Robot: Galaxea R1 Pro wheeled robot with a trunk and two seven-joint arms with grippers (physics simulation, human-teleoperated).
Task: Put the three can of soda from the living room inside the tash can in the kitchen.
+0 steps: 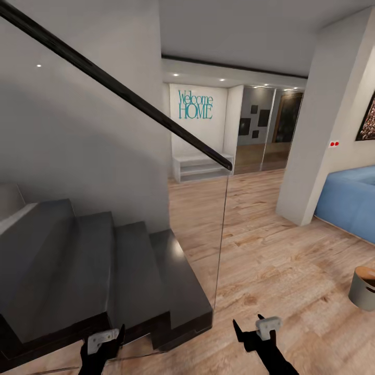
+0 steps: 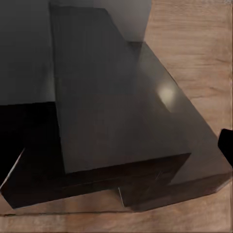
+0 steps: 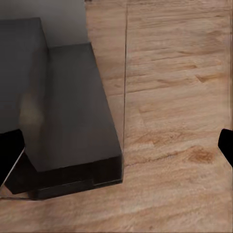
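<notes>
Light wood planks [image 1: 271, 260] with visible grain cover the floor of the living room, and white walls rise around it. At the robot's left stands a dark staircase [image 1: 104, 260] with 4 smooth, slightly shiny steps that I can count; the upper ones are cut off by the picture edge. A clear glass panel [image 1: 221, 234] closes its side, with a black handrail [image 1: 130, 94] running diagonally above it. On the far wall are teal letters "Welcome HOME" [image 1: 195, 104] over a low white shelf [image 1: 200, 167]. Beside it are 2 mirrored door panels [image 1: 268, 130].

At the right, part of a blue sofa [image 1: 349, 200] shows behind a white pillar [image 1: 317, 130], and the rest is cut off. The tash can [image 1: 363, 287] stands on the floor near the right edge, a round tapered bin, pale grey outside and brown inside, only partly in view.

Low in the head view are the left gripper [image 1: 104, 341] and the right gripper [image 1: 252, 325], both black with a pale grey block. The right one has its 2 fingers spread apart and holds nothing. For the left one I cannot tell the state, because its fingertips are hard to make out.
</notes>
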